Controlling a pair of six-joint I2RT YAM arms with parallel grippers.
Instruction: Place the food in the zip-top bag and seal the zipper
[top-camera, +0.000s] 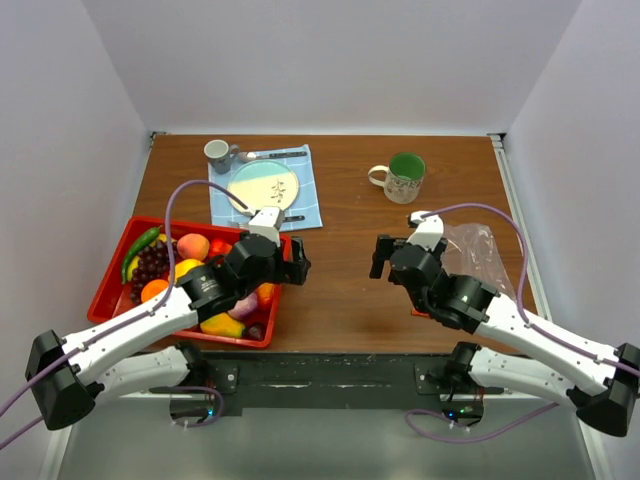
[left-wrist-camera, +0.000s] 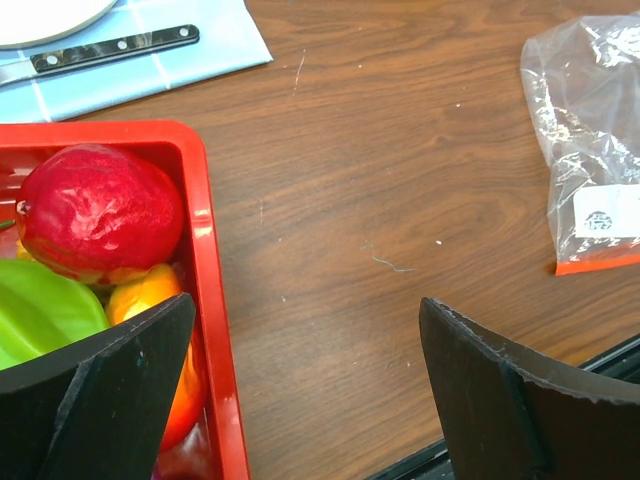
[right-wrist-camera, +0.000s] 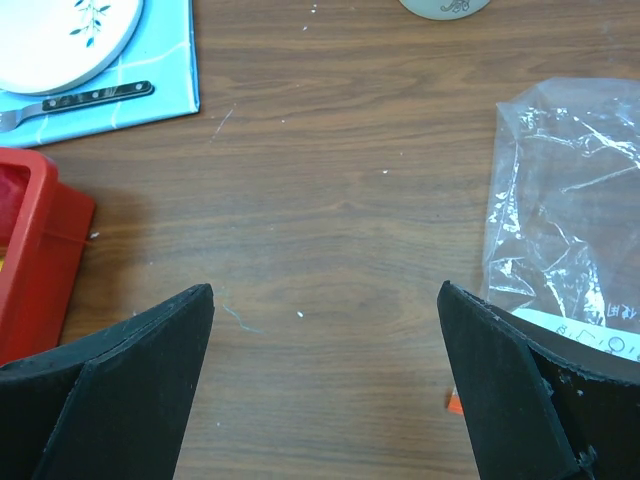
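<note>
Tabletop workspace with two robot arms reaching from the near edge over a brown wooden table (top-camera: 340, 200). On the left sits a red tray (top-camera: 108, 296) heaped with the food (top-camera: 185, 268): a peach (top-camera: 193, 246), dark grapes (top-camera: 150, 262), a green chilli (top-camera: 141, 246), a yellow mango (top-camera: 222, 324) and a glossy red fruit (left-wrist-camera: 100, 210). None of it is in the bag yet. The left gripper (top-camera: 299, 263) hangs at the tray's right rim with its jaws spread wide and nothing between them, one finger over the tray and the other over bare wood. It looks poised to pick a first piece. On the right lies the zip-top bag (top-camera: 482, 250), clear, crinkled and flat, partly under the right arm and well apart from the tray. Its zipper (left-wrist-camera: 598, 264), a thin orange strip, runs along the near end, so the mouth faces the robot, probably so an arm can hold it open. The right gripper (top-camera: 381, 257) hovers over bare wood just left of the bag, jaws also wide apart and empty, likely waiting to handle the mouth. At the far side, out of the way, are a plate (top-camera: 263, 186) on a blue cloth (top-camera: 305, 205) with a knife (left-wrist-camera: 110, 48), a small grey mug (top-camera: 217, 152) and a green-lined mug (top-camera: 404, 177).
</note>
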